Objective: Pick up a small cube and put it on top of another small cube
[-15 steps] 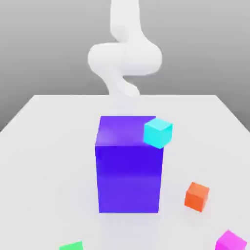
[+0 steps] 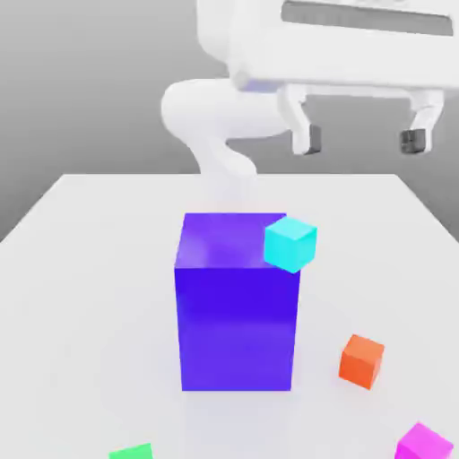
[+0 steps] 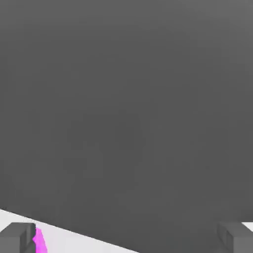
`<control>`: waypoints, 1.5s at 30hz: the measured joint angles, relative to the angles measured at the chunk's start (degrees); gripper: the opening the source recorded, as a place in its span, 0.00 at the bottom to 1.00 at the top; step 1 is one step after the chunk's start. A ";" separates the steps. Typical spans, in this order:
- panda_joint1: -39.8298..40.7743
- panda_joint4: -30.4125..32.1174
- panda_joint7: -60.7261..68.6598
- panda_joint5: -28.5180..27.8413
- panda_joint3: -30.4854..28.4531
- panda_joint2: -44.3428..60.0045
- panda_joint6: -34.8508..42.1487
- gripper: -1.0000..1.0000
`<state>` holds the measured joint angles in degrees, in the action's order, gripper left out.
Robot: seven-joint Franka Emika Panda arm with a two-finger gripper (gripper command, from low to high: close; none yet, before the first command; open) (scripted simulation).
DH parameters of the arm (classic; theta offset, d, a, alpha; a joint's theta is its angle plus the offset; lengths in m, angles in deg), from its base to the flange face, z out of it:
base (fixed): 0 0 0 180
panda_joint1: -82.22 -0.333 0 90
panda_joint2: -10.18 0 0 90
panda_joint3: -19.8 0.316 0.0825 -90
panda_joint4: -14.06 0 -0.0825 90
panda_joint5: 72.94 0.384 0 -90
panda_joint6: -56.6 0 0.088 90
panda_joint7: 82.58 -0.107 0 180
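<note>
At frame bottom, half-cropped magenta cube (image 2: 423, 443); above, end effector (image 2: 359, 139) spread wide, empty.

A white table (image 2: 99, 269) stands before a plain grey backdrop (image 2: 81, 81).

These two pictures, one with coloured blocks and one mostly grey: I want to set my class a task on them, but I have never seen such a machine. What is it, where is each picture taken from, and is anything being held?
Both are renders from a simulator, not photographs. The white shape is a robot arm. At its end hangs a gripper, two fingers that pinch things; they stand open and hold nothing. The exterior view comes from a camera off the arm. The grey picture comes from a camera on the hand; its finger tips show at the edge. On the white table stand a big blue block and small cubes: cyan, orange, pink and green.
</note>
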<state>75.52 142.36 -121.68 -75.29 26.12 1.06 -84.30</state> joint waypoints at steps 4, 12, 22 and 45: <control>-2.19 -0.79 1.01 -1.26 1.41 8.34 -2.05 0.50; -5.82 -2.40 2.70 -4.28 3.16 25.09 -6.08 0.50; -9.57 -5.07 2.01 -7.98 1.83 41.49 -14.12 0.00; 14.72 -1.28 36.66 -0.54 -1.82 27.35 -4.08 0.00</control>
<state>90.24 141.08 -85.02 -75.83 24.30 28.41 -88.39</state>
